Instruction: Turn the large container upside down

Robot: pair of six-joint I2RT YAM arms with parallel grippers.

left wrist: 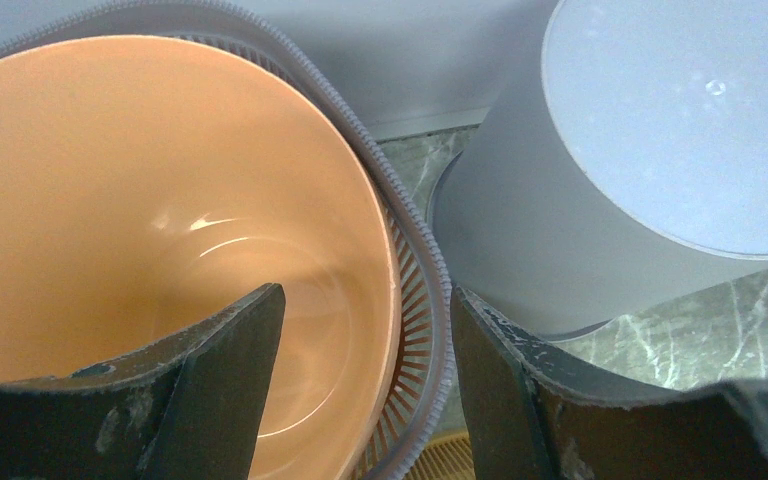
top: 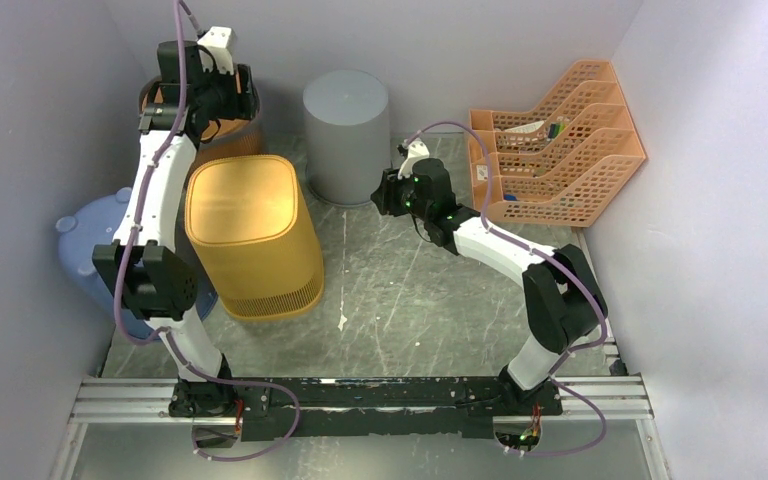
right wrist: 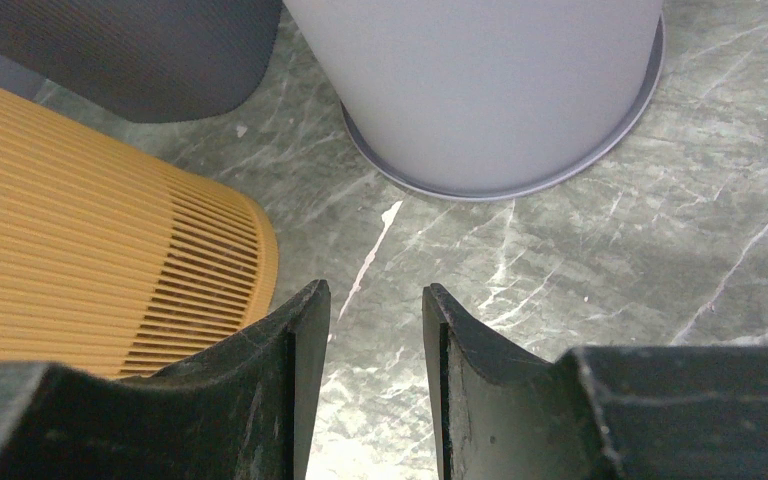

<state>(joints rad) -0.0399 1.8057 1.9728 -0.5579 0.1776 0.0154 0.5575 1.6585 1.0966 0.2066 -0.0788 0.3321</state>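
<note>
An upright container [top: 238, 140], orange inside [left wrist: 140, 200] with a grey slatted rim [left wrist: 418, 250], stands at the back left. My left gripper [top: 222, 95] [left wrist: 368, 292] hangs open astride that rim, one finger inside and one outside, with a gap on the inner side. A large yellow ribbed container [top: 250, 230] [right wrist: 80, 220] stands bottom up in front of it. My right gripper [top: 385, 190] [right wrist: 375, 290] is open and holds nothing, low over the marble table just right of the front of a grey bin.
The grey bin [top: 347, 135] [left wrist: 660, 130] [right wrist: 480, 90] stands bottom up at the back centre, close to the left gripper's outer finger. A blue tub [top: 85, 240] lies at the left wall. An orange file rack [top: 560, 140] fills the back right.
</note>
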